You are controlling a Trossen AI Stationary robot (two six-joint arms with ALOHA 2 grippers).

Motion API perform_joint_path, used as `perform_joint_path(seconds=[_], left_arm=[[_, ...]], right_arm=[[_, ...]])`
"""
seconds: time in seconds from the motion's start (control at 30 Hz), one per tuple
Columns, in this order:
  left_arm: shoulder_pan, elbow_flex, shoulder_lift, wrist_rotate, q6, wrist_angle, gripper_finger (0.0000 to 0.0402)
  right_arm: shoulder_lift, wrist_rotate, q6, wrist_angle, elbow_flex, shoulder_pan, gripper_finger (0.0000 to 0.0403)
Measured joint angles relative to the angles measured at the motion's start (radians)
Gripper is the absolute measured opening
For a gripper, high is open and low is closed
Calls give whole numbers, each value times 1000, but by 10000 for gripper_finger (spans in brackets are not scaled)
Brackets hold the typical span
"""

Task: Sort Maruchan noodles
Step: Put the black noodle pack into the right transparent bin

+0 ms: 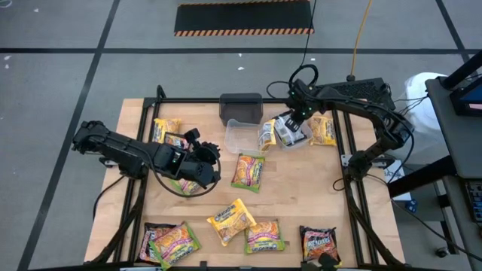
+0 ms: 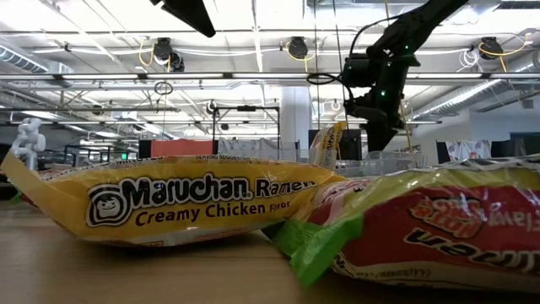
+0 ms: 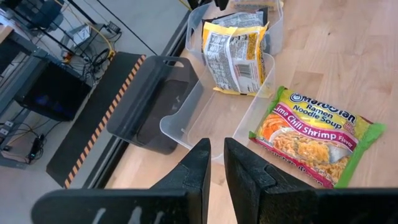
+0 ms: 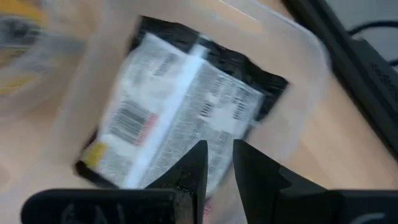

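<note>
Maruchan noodle packets lie scattered on the wooden table: yellow ones (image 1: 166,128) at the far left, a green-edged one (image 3: 317,134) at the middle, and yellow (image 1: 230,218), green-edged (image 1: 169,241) and dark (image 1: 320,242) ones along the near edge. A yellow packet (image 3: 233,53) stands on edge in a clear tub. My right gripper (image 4: 217,146) hangs slightly open over another clear tub (image 4: 298,56), in which a dark packet (image 4: 186,93) lies back side up. My left gripper (image 3: 216,144) hovers slightly open above the table's left middle, short of the clear tub with the yellow packet.
A dark grey box (image 1: 241,105) stands at the far edge behind the tubs. Another yellow packet (image 1: 324,129) lies at the far right. A black frame (image 1: 350,188) runs along the table's sides. Bare wood (image 1: 301,196) shows at the middle right.
</note>
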Motion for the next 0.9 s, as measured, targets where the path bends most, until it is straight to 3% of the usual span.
perform_joint_path(seconds=[0.17, 0.5, 0.9], left_arm=[[0, 0, 0, 0, -2, 0, 53], [0, 0, 0, 0, -3, 0, 53], [0, 0, 0, 0, -6, 0, 53]], right_arm=[[0, -89, -23, -2, 0, 26, 70], [0, -89, -73, 13, -78, 70, 70], [16, -89, -107, 167, -114, 91, 70]])
